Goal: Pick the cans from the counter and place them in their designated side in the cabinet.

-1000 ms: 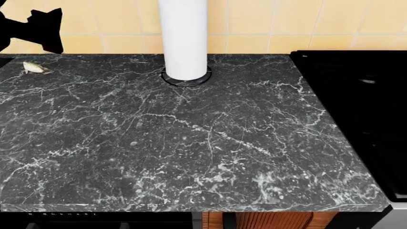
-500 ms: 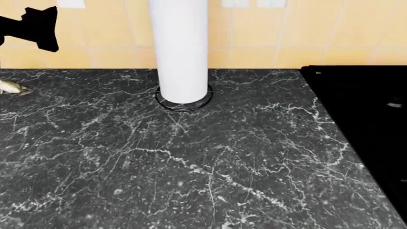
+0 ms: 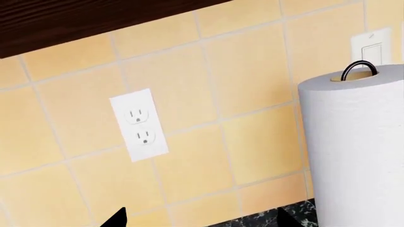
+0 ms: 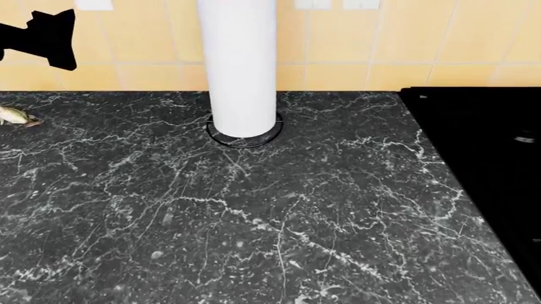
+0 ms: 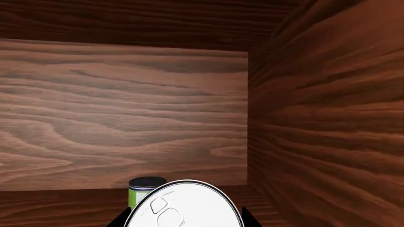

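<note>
Flat, even simulator light; all views sharp. Cabinet interior (image 5: 126, 118) dimmer (no glare). Left gripper (image 4: 42, 38) pure black silhouette.

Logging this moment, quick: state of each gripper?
Left gripper: open, nothing between the fingertips.
Right gripper: closed on the white can, inside the cabinet.

I see the black marble surface (image 4: 253, 221) with white veining. A tall white paper-towel roll (image 4: 241, 63) stands on its ring base near the back wall, and a small pale lump (image 4: 15, 116) lies at the left edge.
</note>
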You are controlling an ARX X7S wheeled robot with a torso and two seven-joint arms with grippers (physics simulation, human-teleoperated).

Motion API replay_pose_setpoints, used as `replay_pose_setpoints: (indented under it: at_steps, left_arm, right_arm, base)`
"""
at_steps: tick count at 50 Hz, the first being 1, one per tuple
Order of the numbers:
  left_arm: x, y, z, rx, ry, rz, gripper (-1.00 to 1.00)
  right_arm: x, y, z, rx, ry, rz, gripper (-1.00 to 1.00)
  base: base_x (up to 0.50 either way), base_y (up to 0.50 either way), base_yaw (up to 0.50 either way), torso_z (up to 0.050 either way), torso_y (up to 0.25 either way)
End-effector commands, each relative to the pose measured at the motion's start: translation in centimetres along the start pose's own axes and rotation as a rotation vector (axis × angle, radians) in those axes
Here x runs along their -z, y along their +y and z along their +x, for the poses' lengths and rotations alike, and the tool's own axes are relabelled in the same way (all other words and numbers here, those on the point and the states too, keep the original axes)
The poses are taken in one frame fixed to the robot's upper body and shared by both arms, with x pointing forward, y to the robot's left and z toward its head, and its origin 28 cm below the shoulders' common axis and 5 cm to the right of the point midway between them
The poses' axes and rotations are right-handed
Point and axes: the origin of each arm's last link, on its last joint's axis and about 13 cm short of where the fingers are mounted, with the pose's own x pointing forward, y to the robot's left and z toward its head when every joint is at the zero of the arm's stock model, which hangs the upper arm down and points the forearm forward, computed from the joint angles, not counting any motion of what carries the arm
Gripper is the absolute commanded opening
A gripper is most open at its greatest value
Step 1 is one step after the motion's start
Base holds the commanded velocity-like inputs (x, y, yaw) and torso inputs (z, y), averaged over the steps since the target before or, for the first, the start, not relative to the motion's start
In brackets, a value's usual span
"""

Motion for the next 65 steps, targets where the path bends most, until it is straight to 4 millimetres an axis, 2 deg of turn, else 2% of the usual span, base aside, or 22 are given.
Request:
replay_pose_setpoints:
  at_steps: [1,11,12,49,65]
  left_arm:
    - [-0.05,-0.12,0.20,0.002,-0.004,0.003,1.00]
    - [0.06,-0.18,0.54,0.002,-0.008,0.005,1.00]
    - [0.10,-0.19,0.61,0.003,-0.008,0.005,1.00]
    - [-0.51,-0.22,0.37,0.007,-0.022,0.009,1.00]
    - [-0.57,-0.28,0.55,0.010,-0.026,0.009,1.00]
  right_arm:
    - [-0.17,-0.01,-0.05,-0.009,-0.005,-0.008,-1.00]
    - [-0.17,-0.01,-0.05,-0.009,-0.005,-0.008,-1.00]
    - [-0.17,-0.01,-0.05,-0.009,-0.005,-0.008,1.00]
    - [-0.17,-0.01,-0.05,-0.009,-0.005,-0.008,1.00]
    - [-0.17,-0.01,-0.05,-0.009,-0.005,-0.008,1.00]
  base:
    - [0.00,0.00,0.00,0.000,0.000]
    - [0.00,0.00,0.00,0.000,0.000]
    - [0.00,0.00,0.00,0.000,0.000]
    - [0.00,0.00,0.00,0.000,0.000]
    - [-0.20,0.00,0.00,0.000,0.000]
